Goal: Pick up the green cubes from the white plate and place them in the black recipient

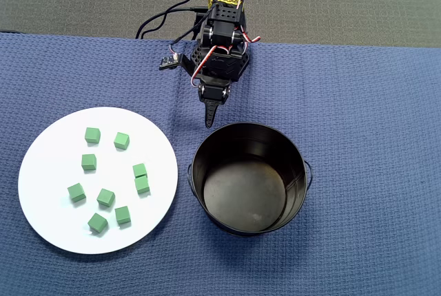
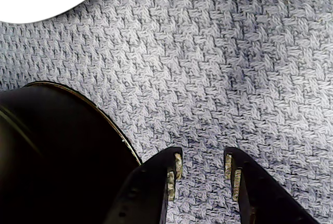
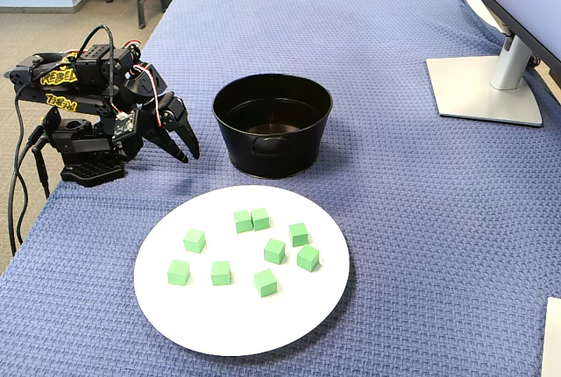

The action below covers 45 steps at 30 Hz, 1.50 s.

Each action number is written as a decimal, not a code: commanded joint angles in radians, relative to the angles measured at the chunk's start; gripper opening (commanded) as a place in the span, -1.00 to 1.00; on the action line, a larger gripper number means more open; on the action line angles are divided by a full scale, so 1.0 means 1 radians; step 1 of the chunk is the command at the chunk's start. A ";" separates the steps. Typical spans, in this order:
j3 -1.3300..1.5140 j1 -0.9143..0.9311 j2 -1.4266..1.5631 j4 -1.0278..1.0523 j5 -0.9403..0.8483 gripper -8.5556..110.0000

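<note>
Nine cubes on plate: we count all nine of the green cubes lying on the white plate in the overhead view; two of them touch, the others lie apart
Plate position: left of the black recipient in the overhead view; rim near the bucket, not touching
Recipient contents: we see a bare glossy floor; no cube inside
Gripper state: the gripper shows its jaws slightly spread in the wrist view, with only blue cloth between them; it grasps nothing
Gripper position: folded back near the arm base; tips point at the cloth just beside the bucket's rim; well apart from the cubes
Progress: we judge none of the transfers done; nine cubes left to carry
Next requirement: we judge a reach across to the plate, then a wider spread over one free-standing cube
</note>
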 commanded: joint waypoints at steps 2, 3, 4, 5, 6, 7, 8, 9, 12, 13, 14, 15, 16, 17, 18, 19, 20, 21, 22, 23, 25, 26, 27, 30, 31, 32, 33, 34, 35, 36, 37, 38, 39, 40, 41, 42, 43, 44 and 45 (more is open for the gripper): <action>0.048 0.000 0.138 -0.124 -0.005 -0.86; 0.048 0.000 0.138 -0.124 -0.005 -0.86; 0.048 0.000 0.138 -0.124 -0.005 -0.86; 0.048 0.000 0.138 -0.124 -0.005 -0.86; 0.048 0.000 0.138 -0.124 -0.005 -0.86; 0.048 0.000 0.138 -0.124 -0.005 -0.86; 0.048 0.000 0.138 -0.124 -0.006 -0.86; 0.048 0.000 0.138 -0.124 -0.006 -0.86; 0.048 0.002 0.138 -0.124 -0.012 -0.86; 0.048 0.002 0.138 -0.124 -0.012 -0.86; 0.048 0.000 0.138 -0.124 -0.012 -0.86; 0.048 0.000 0.138 -0.124 -0.014 -0.86; 0.048 0.000 0.138 -0.124 -0.014 -0.86; 0.048 0.000 0.138 -0.124 -0.015 -0.86; 0.046 0.000 0.138 -0.124 -0.014 -0.86; 0.046 0.000 0.138 -0.124 -0.014 -0.86; 0.044 -0.002 0.138 -0.124 -0.012 -0.86; 0.044 -0.002 0.138 -0.124 -0.011 -0.86; 0.044 -0.002 0.138 -0.123 -0.011 -0.86; 0.043 0.000 0.138 -0.121 -0.011 -0.86; 0.041 0.002 0.138 -0.121 -0.011 -0.86; 0.041 0.002 0.138 -0.121 -0.009 -0.86; 0.040 0.003 0.138 -0.121 -0.009 -0.86; 0.031 -0.002 0.138 -0.094 -0.008 -0.86; 0.025 -0.009 0.138 -0.081 -0.009 -0.86; 0.009 -0.021 0.103 -0.086 -0.011 -0.86; -0.012 -0.025 0.035 -0.114 -0.006 -0.86; -0.041 -0.023 -0.037 -0.140 0.005 -0.86; -0.074 -0.020 -0.089 -0.152 0.011 -0.86; -0.109 -0.008 -0.124 -0.155 0.021 -0.86; -0.153 0.008 -0.164 -0.155 0.026 -0.86; -0.204 0.029 -0.215 -0.156 0.029 -0.86; -0.255 0.043 -0.264 -0.158 0.017 -0.86; -0.305 0.069 -0.313 -0.158 0.008 -0.86; -0.351 0.103 -0.348 -0.158 0.008 -0.86; -0.387 0.135 -0.370 -0.160 0.002 -0.86; -0.414 0.163 -0.380 -0.163 -0.008 -0.85; -0.442 0.189 -0.391 -0.161 -0.020 -0.81; -0.476 0.215 -0.413 -0.149 -0.031 -0.77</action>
